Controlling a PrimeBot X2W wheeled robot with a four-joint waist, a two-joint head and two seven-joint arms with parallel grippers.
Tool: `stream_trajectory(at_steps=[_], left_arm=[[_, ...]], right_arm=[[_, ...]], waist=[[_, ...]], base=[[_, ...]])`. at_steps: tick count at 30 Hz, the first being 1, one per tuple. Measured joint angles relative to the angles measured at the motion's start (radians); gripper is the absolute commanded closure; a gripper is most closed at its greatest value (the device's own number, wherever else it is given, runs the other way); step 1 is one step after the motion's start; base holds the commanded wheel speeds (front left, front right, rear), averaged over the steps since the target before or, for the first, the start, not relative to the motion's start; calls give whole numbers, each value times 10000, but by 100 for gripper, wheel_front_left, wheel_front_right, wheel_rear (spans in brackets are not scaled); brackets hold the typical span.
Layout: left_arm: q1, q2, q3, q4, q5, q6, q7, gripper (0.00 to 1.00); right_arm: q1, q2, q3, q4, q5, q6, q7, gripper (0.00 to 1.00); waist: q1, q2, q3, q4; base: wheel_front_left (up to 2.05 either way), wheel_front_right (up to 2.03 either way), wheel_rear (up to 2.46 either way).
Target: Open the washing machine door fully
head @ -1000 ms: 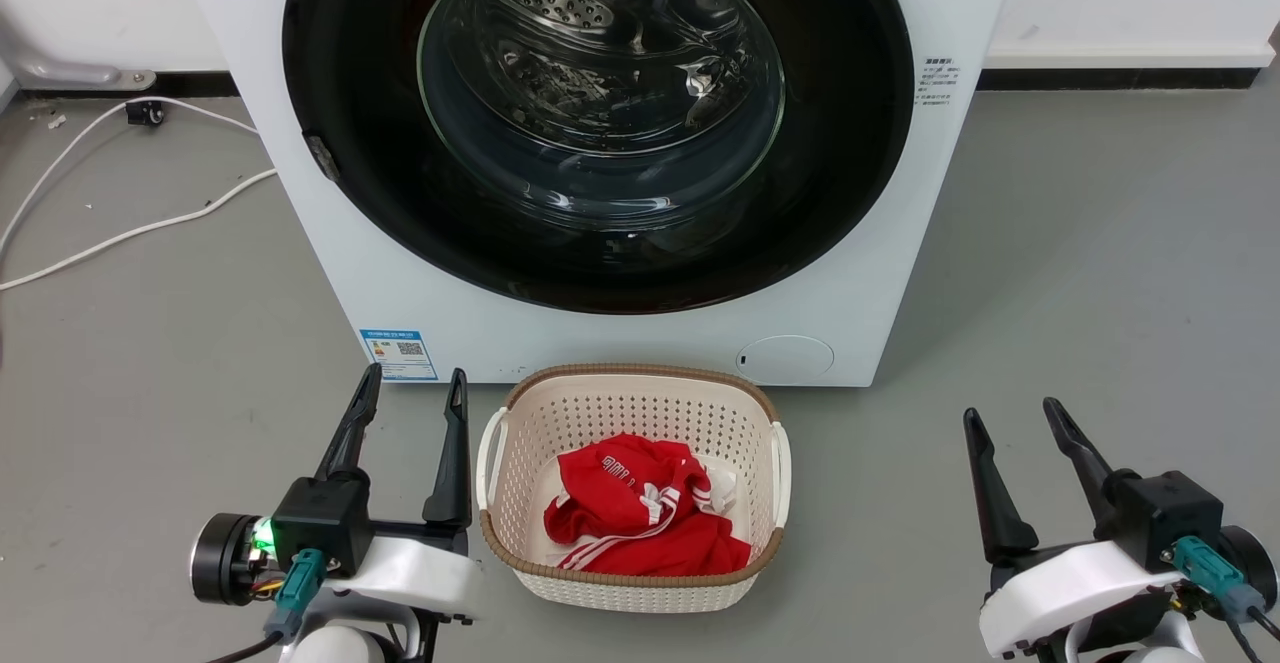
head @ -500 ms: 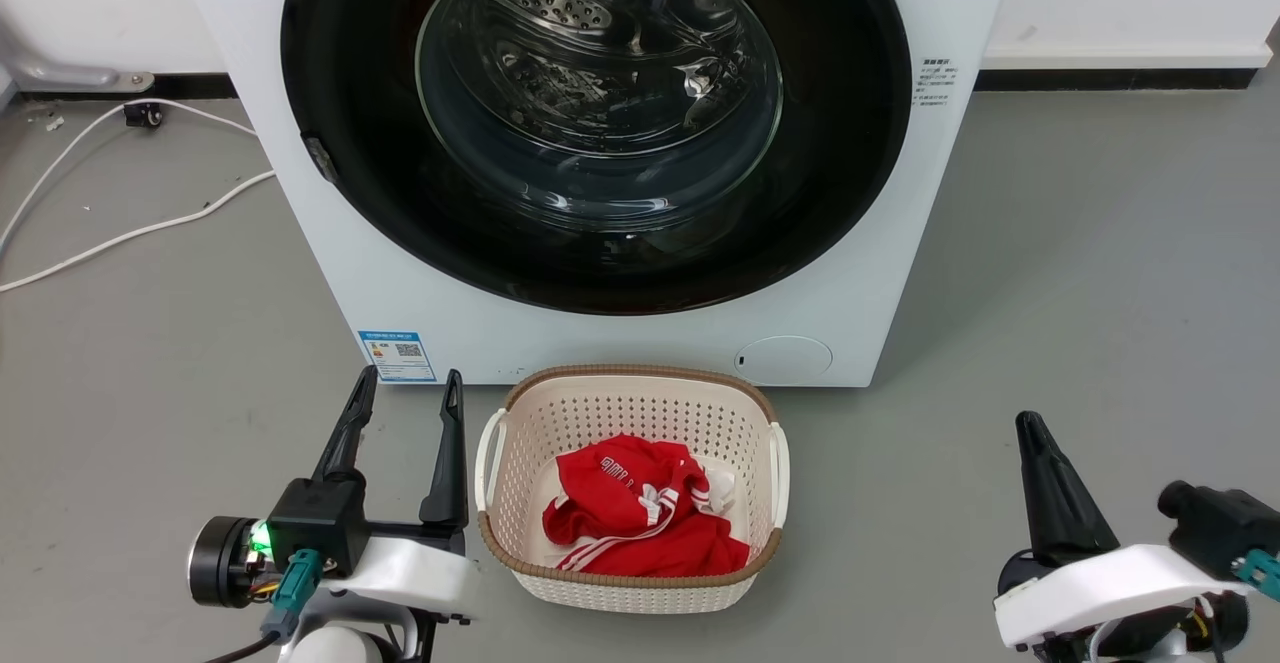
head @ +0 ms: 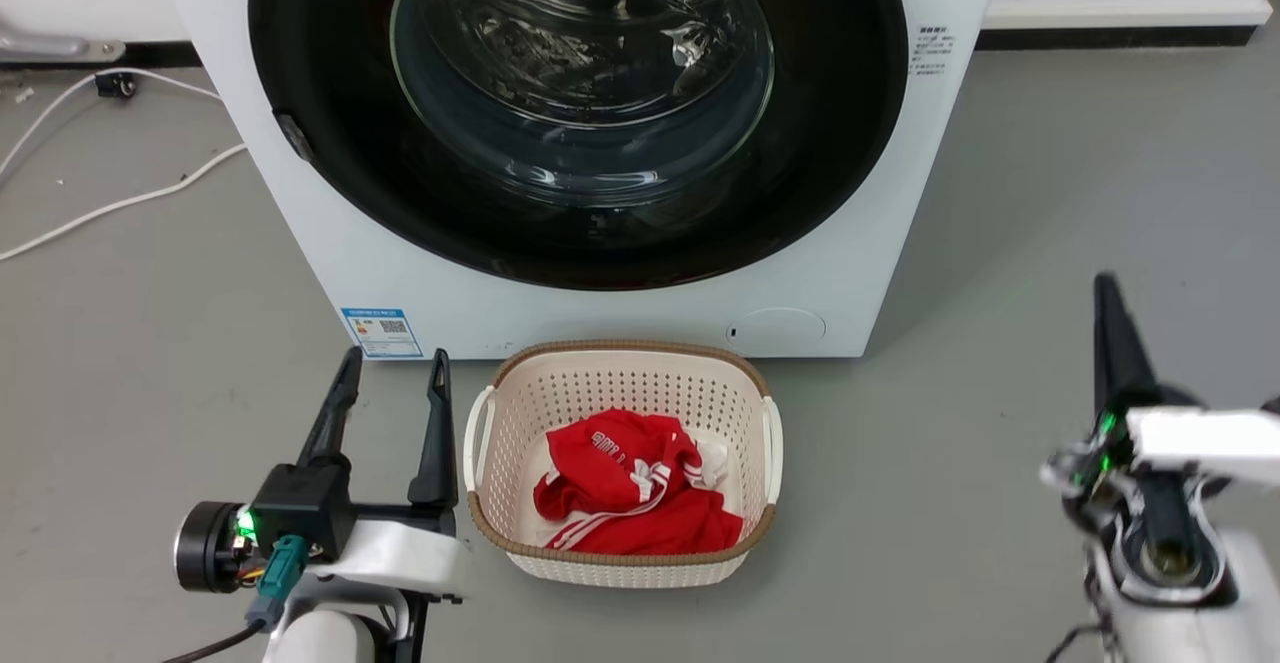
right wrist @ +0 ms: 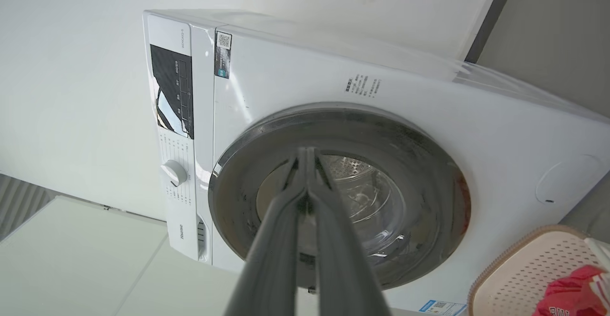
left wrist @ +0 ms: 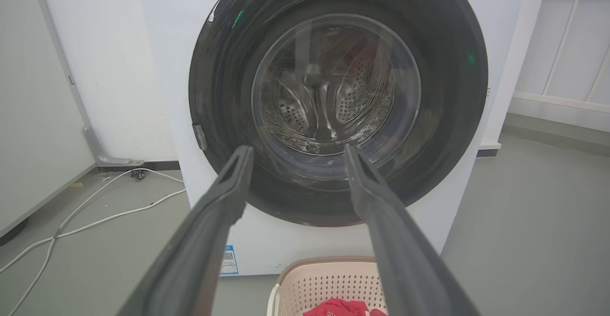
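Observation:
The washing machine (head: 850, 273) is a white front-loader standing on the grey floor. The washing machine door (head: 580, 113), a glossy black disc with a glass bowl, lies flat against its front. My left gripper (head: 396, 355) is open near the machine's lower left corner, clear of the door (left wrist: 333, 96), with nothing between its fingers (left wrist: 296, 148). My right gripper (head: 1105, 288) is shut on nothing and rolled on its side, out to the right of the machine. In the right wrist view its tips (right wrist: 306, 151) point at the door (right wrist: 405, 201), some way off.
A beige perforated basket (head: 620, 363) holding a red garment (head: 630, 488) sits on the floor right below the door, between my arms. White cables (head: 100, 208) trail over the floor at the left. A wall stands behind the machine.
My right gripper has closed, rolled onto its side and risen toward the machine. The head view has shifted slightly. The left arm and the door are as before.

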Motion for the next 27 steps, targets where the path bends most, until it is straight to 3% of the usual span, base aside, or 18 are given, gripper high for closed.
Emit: stream_trajectory(at_steps=[11,21,27], left_arm=[[-682,-8,84,-257,115,-17,0,0],[-1366,-12,38,-380,163,-128,0,0],[-1692,-12,35,-470,203,-171,0,0]], right_arm=[[-4002,-617,-817,1448,930,0,974,100],[-7663,-1877,-500,3507,-230,0,1726,100],[-9729,-2222,25,5055,-1011,0,3110,100]], waist=[[1,0,1043,-16],[1,0,2001,54],[2,0,2541,133]], base=[[0,0,0],[0,0,0],[0,0,0]])
